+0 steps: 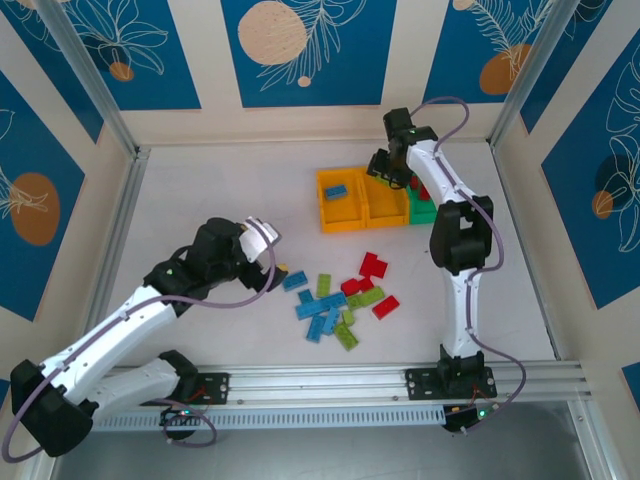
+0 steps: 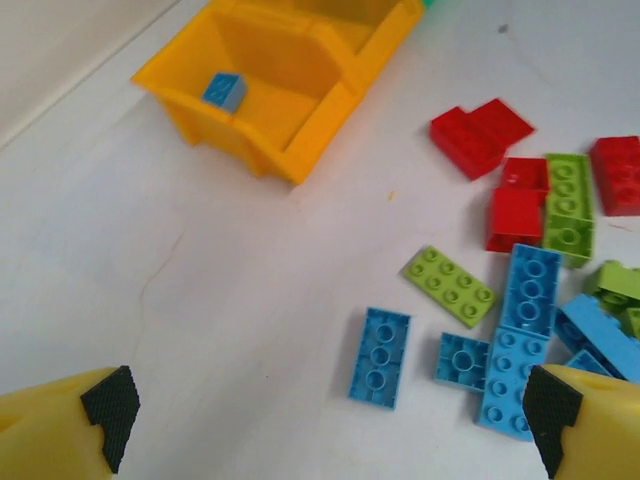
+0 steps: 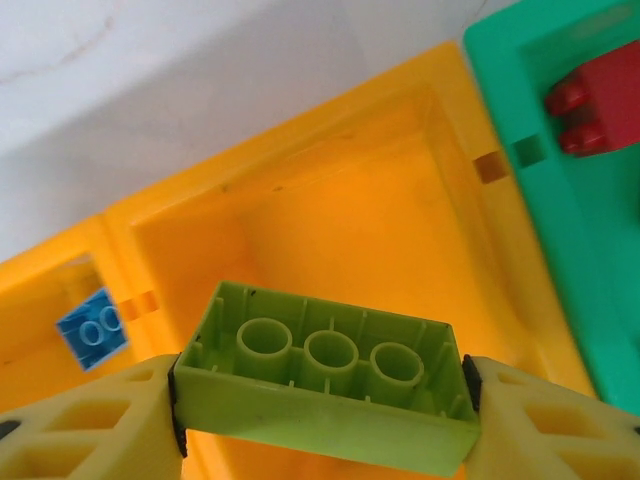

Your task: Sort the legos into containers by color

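You are at the drop step for a lime piece: your right gripper (image 1: 389, 172) pinches a green brick (image 3: 320, 390) by its short ends, hollow underside facing the wrist camera, right above the middle bin (image 3: 340, 220) of the row at the far side of the table (image 1: 220, 190). That yellow bin looks empty. The left bin (image 3: 60, 290) already has a blue brick (image 3: 92, 330) in it, and the green bin (image 3: 540, 90) on the right has a red brick (image 3: 600, 95), so the middle one seems the fitting home for lime. The next move calls for little more than spreading the fingers. The brick hangs well inside the walls, though you might lower it a touch so it does not bounce out. The right arm rises from its base at the near edge, stretches toward the far side and bends its wrist down over the bins. Your left gripper (image 2: 330, 415) is spread wide with nothing between its pads and hovers over bare table just left of the loose bricks (image 1: 340, 300). That arm is folded low, elbow out to the left, and aimed toward the pile. A blue piece lies nearest it, a likely next pick.
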